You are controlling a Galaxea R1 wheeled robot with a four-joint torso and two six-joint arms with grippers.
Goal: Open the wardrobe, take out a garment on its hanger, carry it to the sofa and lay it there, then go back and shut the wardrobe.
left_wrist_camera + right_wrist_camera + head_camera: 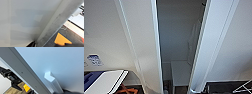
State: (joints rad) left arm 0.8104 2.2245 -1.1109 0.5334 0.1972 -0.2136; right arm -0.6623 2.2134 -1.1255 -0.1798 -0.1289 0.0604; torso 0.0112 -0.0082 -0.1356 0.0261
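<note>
Tool states: cannot tell, either arm. Right tool close against right door handle [53, 81]. Wardrobe [146, 45] doors parted; garment [194, 42] hanging inside, far right. Opening underway; removal, carry, closing all pending.

Garment [194, 40] mostly hidden behind right wardrobe door [209, 45].

Bedroom-like room, open wardrobe [151, 45], hanging garment [194, 42]
</note>
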